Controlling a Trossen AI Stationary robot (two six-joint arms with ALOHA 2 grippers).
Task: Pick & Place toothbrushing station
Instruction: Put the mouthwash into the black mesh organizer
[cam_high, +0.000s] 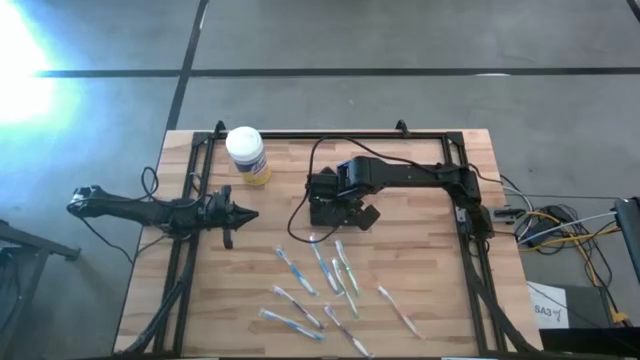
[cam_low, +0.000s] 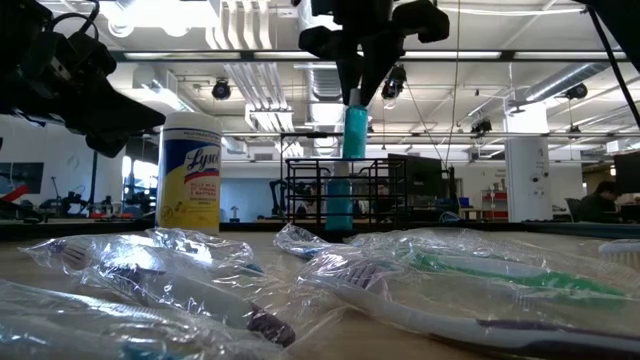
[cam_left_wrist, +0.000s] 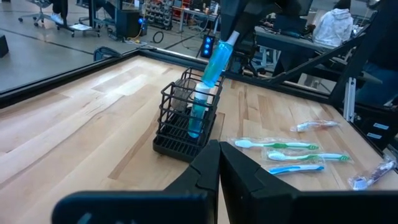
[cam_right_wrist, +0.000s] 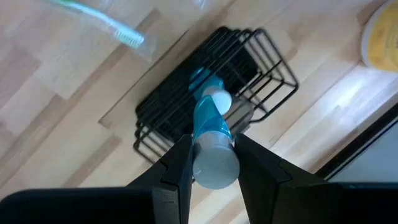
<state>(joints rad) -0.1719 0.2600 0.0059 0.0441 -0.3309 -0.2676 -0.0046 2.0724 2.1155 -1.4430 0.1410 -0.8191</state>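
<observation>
The toothbrushing station (cam_left_wrist: 185, 127) is a small black wire rack with compartments, standing on the wooden table near its middle; it also shows in the right wrist view (cam_right_wrist: 249, 68) and the low view (cam_low: 385, 195). My right gripper (cam_right_wrist: 211, 143) is right above it, shut on a blue tube (cam_left_wrist: 214, 59) with a pale grey cap (cam_right_wrist: 218, 99) at its upper end. Something blue (cam_left_wrist: 195, 121) stands in the rack under the tube. My left gripper (cam_left_wrist: 219, 165) is shut and empty, to the left of the rack (cam_high: 240, 213). My right gripper pinches the blue tube between its two fingers (cam_right_wrist: 180, 163) near the tube's upper, grey end (cam_right_wrist: 214, 167). The fingers come from above, pointing down, and lie across the tube. The tube hangs a little tilted, cap end up, its blue end down at the rack's top opening.
A yellow jar with a white lid (cam_high: 246, 155) stands at the far left of the table. Several wrapped toothbrushes (cam_high: 320, 285) lie scattered on the near half. A black frame (cam_high: 330, 135) runs around the table's edges. A person (cam_left_wrist: 333, 25) sits in the room beyond.
</observation>
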